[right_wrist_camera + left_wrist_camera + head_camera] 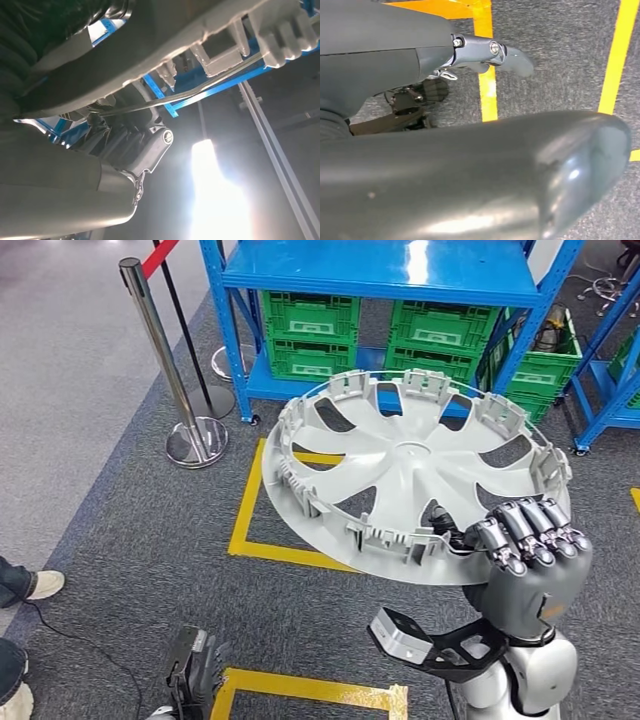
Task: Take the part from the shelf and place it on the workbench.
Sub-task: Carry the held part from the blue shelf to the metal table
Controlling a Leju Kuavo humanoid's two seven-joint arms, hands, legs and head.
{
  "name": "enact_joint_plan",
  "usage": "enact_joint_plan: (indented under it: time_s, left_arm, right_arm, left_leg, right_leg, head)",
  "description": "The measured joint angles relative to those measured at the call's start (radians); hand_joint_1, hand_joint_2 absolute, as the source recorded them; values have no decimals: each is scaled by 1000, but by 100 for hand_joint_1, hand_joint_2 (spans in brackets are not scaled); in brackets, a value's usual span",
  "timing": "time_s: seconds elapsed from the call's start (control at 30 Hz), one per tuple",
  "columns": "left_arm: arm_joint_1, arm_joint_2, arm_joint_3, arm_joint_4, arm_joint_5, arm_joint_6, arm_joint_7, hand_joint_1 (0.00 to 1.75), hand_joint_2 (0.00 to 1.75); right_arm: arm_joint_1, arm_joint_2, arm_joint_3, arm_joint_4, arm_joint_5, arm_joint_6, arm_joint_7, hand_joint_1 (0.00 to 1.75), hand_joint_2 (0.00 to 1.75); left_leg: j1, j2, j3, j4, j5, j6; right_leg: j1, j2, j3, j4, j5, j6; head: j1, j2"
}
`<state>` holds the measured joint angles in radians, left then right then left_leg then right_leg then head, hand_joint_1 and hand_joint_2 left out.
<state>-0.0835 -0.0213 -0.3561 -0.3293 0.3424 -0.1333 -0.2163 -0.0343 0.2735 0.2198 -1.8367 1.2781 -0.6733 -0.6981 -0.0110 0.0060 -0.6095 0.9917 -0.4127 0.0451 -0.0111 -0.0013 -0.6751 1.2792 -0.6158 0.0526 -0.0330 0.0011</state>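
From the head view, my right robot hand (528, 545) sits at about four o'clock, raised with its palm down and fingers curled over the near rim of the grey wheel cover (411, 475), clamping it. The cover lies nearly flat in the air, inner side up, above the grey carpet (136, 540). Past it at twelve o'clock stands the blue shelf (377, 270) with green crates (311, 332) on its lower level. A chrome stanchion (170, 370) stands at ten o'clock, and yellow floor tape (249, 505) lies beneath the cover. A person's shoe (44, 585) shows at nine o'clock. My left robot hand (192, 675) hangs low at seven o'clock.

In the left wrist view, that hand's fingers (508, 55) stretch straight and apart over carpet and tape, holding nothing.

In the right wrist view, my fingers (128, 140) press against the cover's rim (211, 45).
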Motion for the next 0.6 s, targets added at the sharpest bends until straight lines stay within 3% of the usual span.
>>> enact_joint_plan:
  time_s: [0.1, 0.17, 0.23, 0.3, 0.33, 0.4, 0.43, 0.47, 0.5, 0.53, 0.6]
  left_arm:
    - [-1, 1, 0, 2, -2, 1, 0, 0, 0]
    - [-1, 2, -1, 2, -3, 1, 0, 0, 0]
    - [0, 2, -1, 3, -4, 2, 0, 0, 0]
    - [0, 4, -1, 5, -4, 2, 0, 0, 0]
    - [0, 5, -2, 5, -4, 2, 0, 0, 0]
    - [0, 4, -3, 5, -3, 2, 0, 0, 0]
    - [0, 4, -3, 6, -2, 2, 0, 0, 0]
    - [0, 3, -4, 6, 1, 3, 1, 0, 0]
    - [1, 2, -4, 6, 3, 4, 1, 0, 0]
    - [1, 2, -4, 6, 7, 5, 2, 0, 0]
    - [-1, 4, -4, 6, 12, 7, 3, 0, 0]
  right_arm:
    - [0, 0, -2, 1, 0, 0, 0, 175, 175]
    - [0, 0, -3, 1, -1, 0, 0, 175, 175]
    - [0, 0, -3, 2, -2, 0, 0, 175, 175]
    - [-1, 1, -4, 2, -2, 0, 0, 175, 175]
    - [-1, 1, -3, 2, -2, 0, 0, 175, 175]
    - [-1, 2, -3, 3, -2, 0, 0, 175, 175]
    - [-1, 2, -4, 4, -1, 0, 0, 175, 175]
    - [-1, 2, -4, 5, 0, 0, 0, 175, 175]
    - [-1, 2, -4, 6, 1, 0, 0, 175, 175]
    - [-1, 2, -5, 6, 3, 0, 0, 175, 175]
    - [-1, 2, -5, 7, 5, 0, 0, 175, 175]
  left_leg:
    - [5, -1, -13, 8, 9, -13]
    - [3, -3, -21, 15, 17, -25]
    - [2, -3, -26, 17, 27, -38]
    - [5, -4, -38, 34, 8, -51]
    - [7, -5, -51, 66, -23, -57]
    - [10, -5, -91, 192, -115, -67]
    - [10, -5, -109, 261, -150, -69]
    - [11, -5, -116, 309, -165, -69]
    - [11, -5, -106, 320, -160, -67]
    - [10, -5, -75, 285, -139, -62]
    - [5, -6, 24, 137, -97, -42]
  right_leg:
    - [-6, 0, 125, -196, 76, 8]
    - [-5, 2, 169, -270, 90, 2]
    - [-3, 5, 161, -268, 95, -13]
    - [-4, 4, 147, -267, 106, -32]
    - [-6, 2, 138, -268, 114, -43]
    - [-4, 2, 120, -268, 127, -56]
    - [-3, 2, 110, -267, 133, -58]
    - [-1, 2, 101, -267, 139, -59]
    - [2, 2, 93, -267, 145, -60]
    - [5, 2, 87, -267, 150, -60]
    - [10, 2, 81, -267, 158, -58]
  head:
    - [1, 0]
    - [1, 0]
    - [0, 0]
    - [-2, 0]
    - [-4, 0]
    - [-8, 0]
    - [-9, 0]
    - [-9, 0]
    - [-10, 0]
    - [-10, 0]
    - [-9, 0]
